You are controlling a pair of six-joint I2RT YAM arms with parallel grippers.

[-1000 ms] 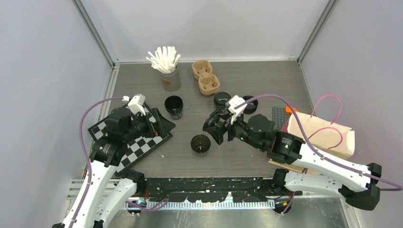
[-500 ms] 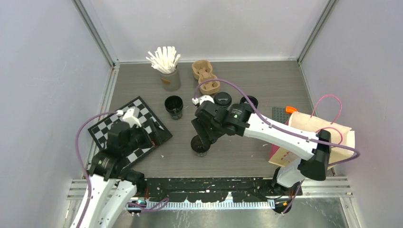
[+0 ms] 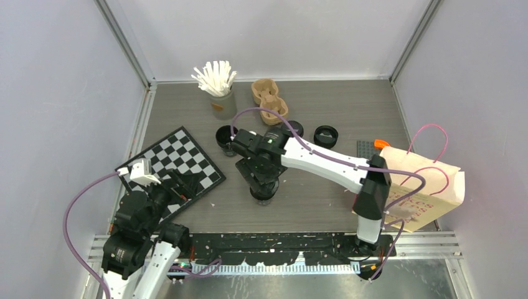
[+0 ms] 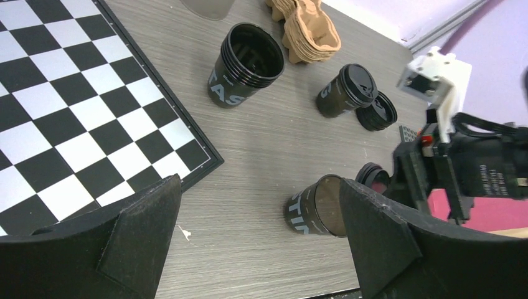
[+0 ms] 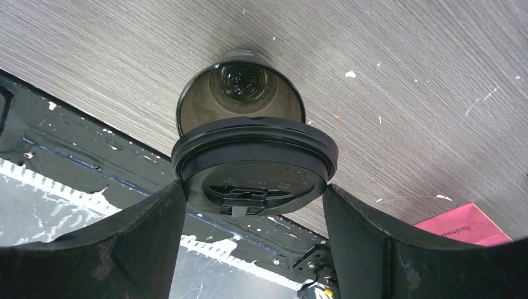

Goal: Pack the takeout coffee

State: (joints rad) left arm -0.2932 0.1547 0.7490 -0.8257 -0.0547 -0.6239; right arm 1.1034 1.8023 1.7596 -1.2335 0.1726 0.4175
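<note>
Lid (image 5: 254,168): thin plastic, light, slick, bendy; judge best held by opp. rim edges.
R jaws: pinching lid across rim.
L jaws: spread wide, empty.
Open cup (image 5: 240,93): upright on worktop just under R jaws; nothing seen inside; see-through tinted plastic, prob. somewhat flexible.
Cup stack (image 4: 246,65): nested, unlidded, ahead of L jaws.

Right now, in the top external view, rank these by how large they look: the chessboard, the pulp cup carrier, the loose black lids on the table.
1. chessboard
2. pulp cup carrier
3. loose black lids
</note>
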